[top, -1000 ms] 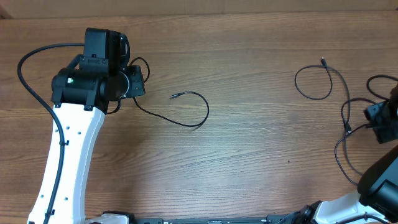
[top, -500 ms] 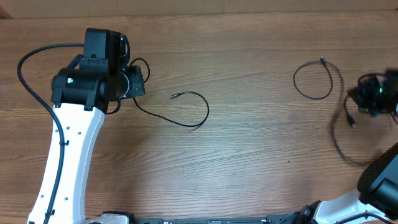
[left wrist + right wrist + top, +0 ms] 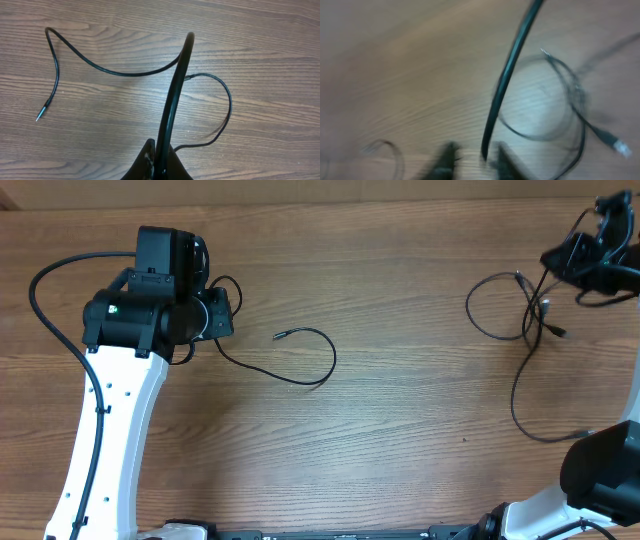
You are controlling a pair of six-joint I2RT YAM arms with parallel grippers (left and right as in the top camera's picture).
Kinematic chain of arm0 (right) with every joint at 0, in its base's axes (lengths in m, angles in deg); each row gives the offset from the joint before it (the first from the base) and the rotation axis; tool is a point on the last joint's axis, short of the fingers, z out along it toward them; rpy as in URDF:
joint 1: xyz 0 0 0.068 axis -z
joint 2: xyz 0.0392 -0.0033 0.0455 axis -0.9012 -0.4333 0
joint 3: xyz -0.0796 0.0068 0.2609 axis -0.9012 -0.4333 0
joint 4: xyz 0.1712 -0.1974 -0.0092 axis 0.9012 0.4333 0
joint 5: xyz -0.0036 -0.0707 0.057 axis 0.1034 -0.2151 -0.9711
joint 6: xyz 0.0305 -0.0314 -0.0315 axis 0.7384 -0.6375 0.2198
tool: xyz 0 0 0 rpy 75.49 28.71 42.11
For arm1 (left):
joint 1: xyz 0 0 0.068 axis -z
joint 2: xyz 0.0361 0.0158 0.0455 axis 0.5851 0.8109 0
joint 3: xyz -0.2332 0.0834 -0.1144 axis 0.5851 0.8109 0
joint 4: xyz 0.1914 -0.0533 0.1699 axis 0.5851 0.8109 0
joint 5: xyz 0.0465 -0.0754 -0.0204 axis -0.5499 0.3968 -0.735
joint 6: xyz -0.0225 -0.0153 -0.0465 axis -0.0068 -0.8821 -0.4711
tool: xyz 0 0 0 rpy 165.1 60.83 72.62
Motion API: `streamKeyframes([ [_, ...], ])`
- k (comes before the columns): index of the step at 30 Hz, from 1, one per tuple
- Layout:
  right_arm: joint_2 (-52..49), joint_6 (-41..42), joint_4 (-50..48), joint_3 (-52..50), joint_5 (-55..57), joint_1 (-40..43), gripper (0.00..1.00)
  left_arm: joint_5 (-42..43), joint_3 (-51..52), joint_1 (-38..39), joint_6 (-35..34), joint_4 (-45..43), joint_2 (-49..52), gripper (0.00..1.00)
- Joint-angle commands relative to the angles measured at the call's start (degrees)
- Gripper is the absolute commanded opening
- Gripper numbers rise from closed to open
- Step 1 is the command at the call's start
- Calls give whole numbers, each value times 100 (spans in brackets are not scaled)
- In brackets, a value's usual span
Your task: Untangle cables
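A thin black cable (image 3: 330,352) lies in a loop left of centre. Its middle rises into my left gripper (image 3: 222,312), which is shut on it. In the left wrist view the cable (image 3: 172,95) runs up from the closed left gripper (image 3: 162,152), and one free plug (image 3: 42,111) rests on the wood. At the back right corner my right gripper (image 3: 562,260) hangs above a second tangle of cables (image 3: 516,395). The right wrist view is blurred. There, my right gripper (image 3: 475,157) shows its fingers apart, with a cable (image 3: 507,75) ending between them, nearer the right finger.
The wooden table (image 3: 400,440) carries only the cables. My left arm's white link (image 3: 110,440) and thick black wire (image 3: 40,310) cross the left side. The right arm's base (image 3: 600,480) sits at the front right corner. A plug (image 3: 618,146) lies by the right loop.
My right gripper has swung from the right edge to the back right corner, pulling the right cables up and stretching them. The left arm and its cable have stayed still.
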Motion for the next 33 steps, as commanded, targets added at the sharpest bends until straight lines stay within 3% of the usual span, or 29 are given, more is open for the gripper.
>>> streamKeyframes([
  [1,-31,267,85,-468,1436,98,44,57,-4,44,85,-11,28,4],
  [2,-31,549,90,-610,1805,138,49,59,-4,44,83,-11,28,4],
  [5,-31,1202,98,-918,2603,273,82,79,-4,44,83,-17,28,4],
  [11,-28,1390,61,-931,2186,345,98,168,-4,46,90,-85,28,4],
  [19,-28,940,181,-931,442,289,100,1593,-2,332,114,-1106,28,4],
  [23,-28,940,205,-931,107,286,100,2769,-4,872,929,-1777,28,4],
  [28,-28,579,378,-931,-7,197,100,2815,-4,1281,1543,-1709,28,5],
  [30,-28,352,479,-931,-66,101,100,2750,-4,1272,1561,-1611,28,12],
  [31,-28,286,527,-931,-136,-11,100,2514,-4,1220,1563,-1460,28,24],
  [33,-28,286,562,-931,-133,-190,100,2087,-4,1147,1558,-1246,28,35],
])
